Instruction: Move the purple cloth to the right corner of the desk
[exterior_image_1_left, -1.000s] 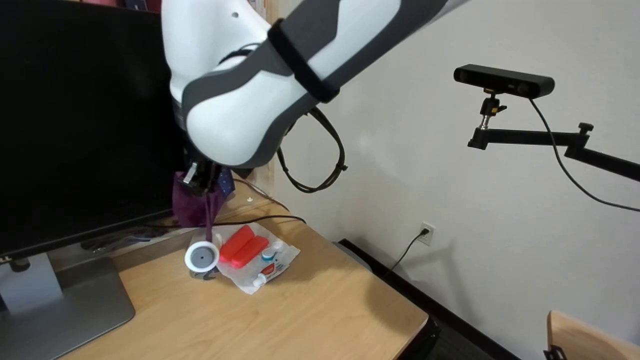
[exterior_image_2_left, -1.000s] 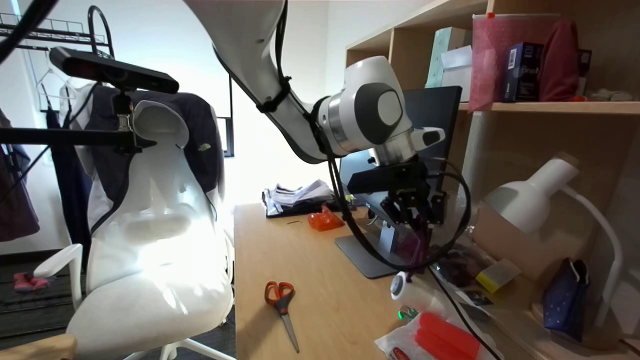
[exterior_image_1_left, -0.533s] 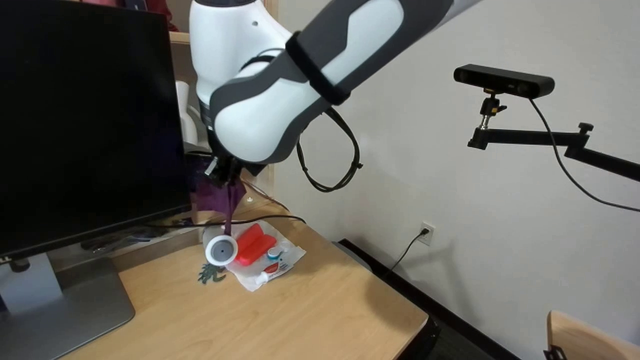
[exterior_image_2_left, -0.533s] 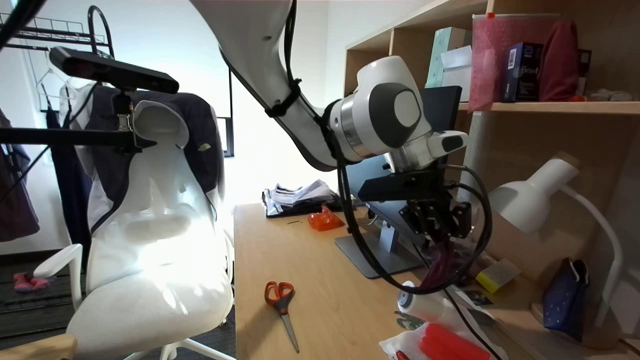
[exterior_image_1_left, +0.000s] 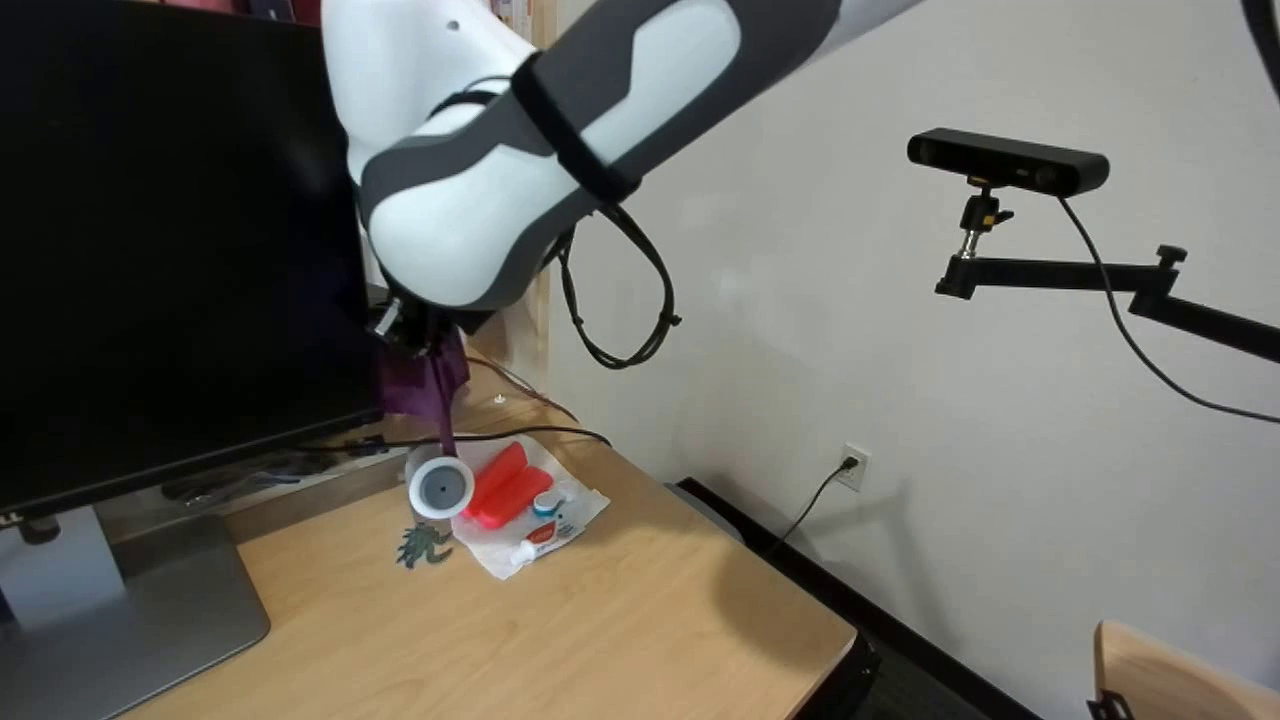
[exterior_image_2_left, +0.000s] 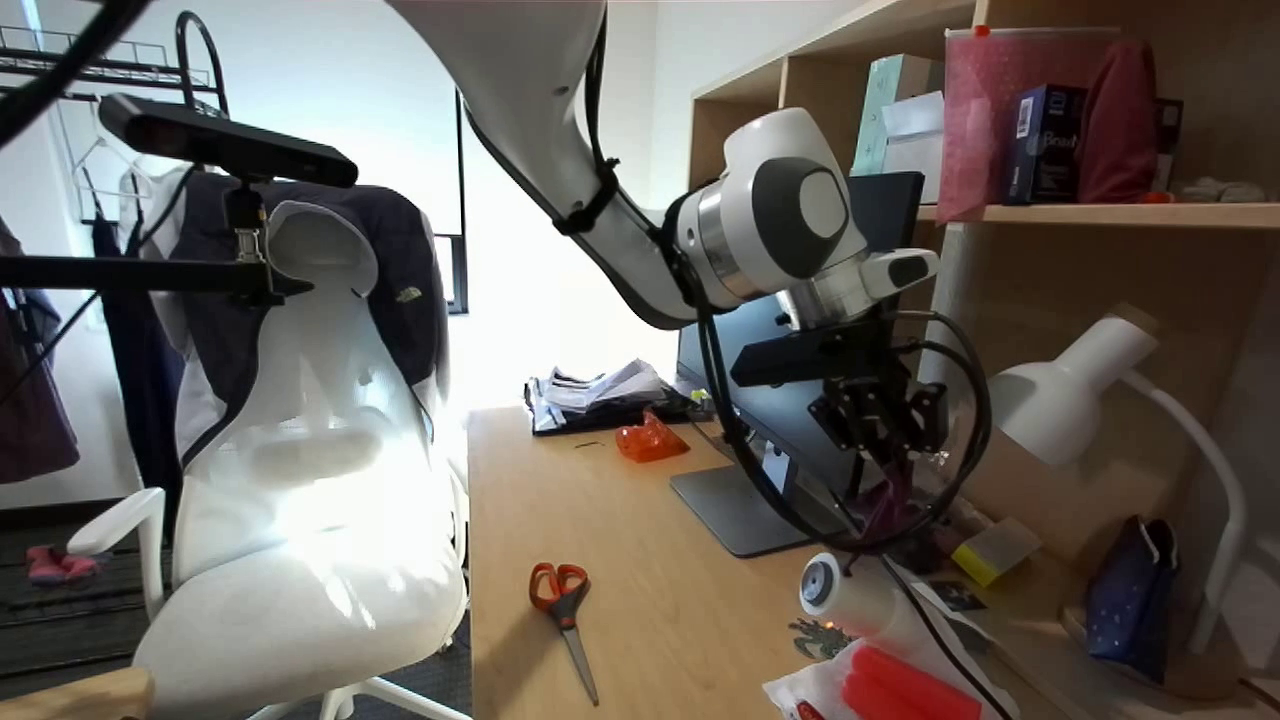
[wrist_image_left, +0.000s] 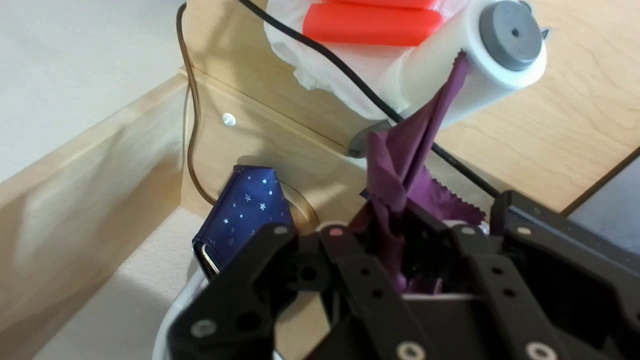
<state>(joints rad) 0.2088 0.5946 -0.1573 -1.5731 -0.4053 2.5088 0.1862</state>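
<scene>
The purple cloth (wrist_image_left: 400, 150) hangs bunched from my gripper (wrist_image_left: 387, 215), pinched between the fingertips in the wrist view. It also shows in both exterior views (exterior_image_1_left: 425, 385) (exterior_image_2_left: 885, 505). One narrow tip of it reaches down to a white roll with a grey end (wrist_image_left: 510, 35) and appears to touch it. My gripper (exterior_image_1_left: 415, 335) is above the back of the desk (exterior_image_1_left: 560, 640), beside the monitor's edge. In an exterior view the gripper (exterior_image_2_left: 885, 440) is partly behind a cable loop. The cloth's upper part is hidden by the fingers.
The monitor (exterior_image_1_left: 180, 250) stands close beside the gripper. A red case (exterior_image_1_left: 508, 485) lies on white wrapping next to the roll. A green figure (exterior_image_1_left: 423, 546) lies in front. A black cable crosses behind. A lamp (exterior_image_2_left: 1050, 400), starry blue pouch (wrist_image_left: 250, 205) and scissors (exterior_image_2_left: 562, 600) are around.
In an exterior view the arm swung right, then partly back left, still holding the cloth. The white roll and red case shifted right and back. The green figure is now more exposed.
</scene>
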